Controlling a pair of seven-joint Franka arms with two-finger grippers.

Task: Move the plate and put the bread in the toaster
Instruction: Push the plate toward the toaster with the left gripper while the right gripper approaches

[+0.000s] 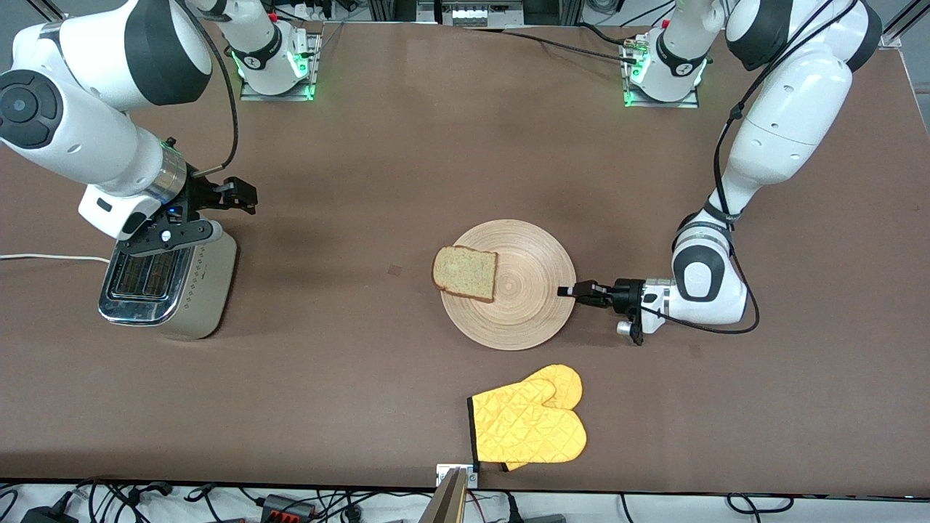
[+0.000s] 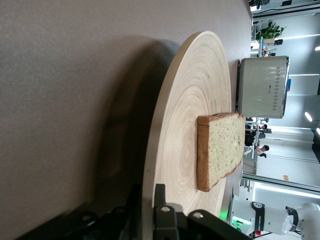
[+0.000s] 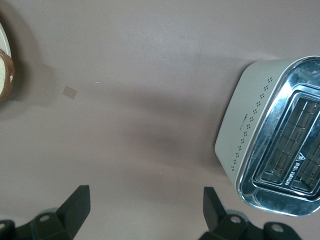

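Observation:
The light-wood plate lies mid-table with the bread on it, at the rim toward the right arm's end. My left gripper is low at the plate's rim toward the left arm's end, shut on the plate's edge; the left wrist view shows its fingers clamping the plate, with the bread and the toaster past it. The silver toaster stands at the right arm's end. My right gripper hangs open and empty above the table beside the toaster.
A yellow quilted oven mitt lies near the table's front edge, nearer to the front camera than the plate. The toaster's white cord runs off the table's end. Brown table spans between the toaster and the plate.

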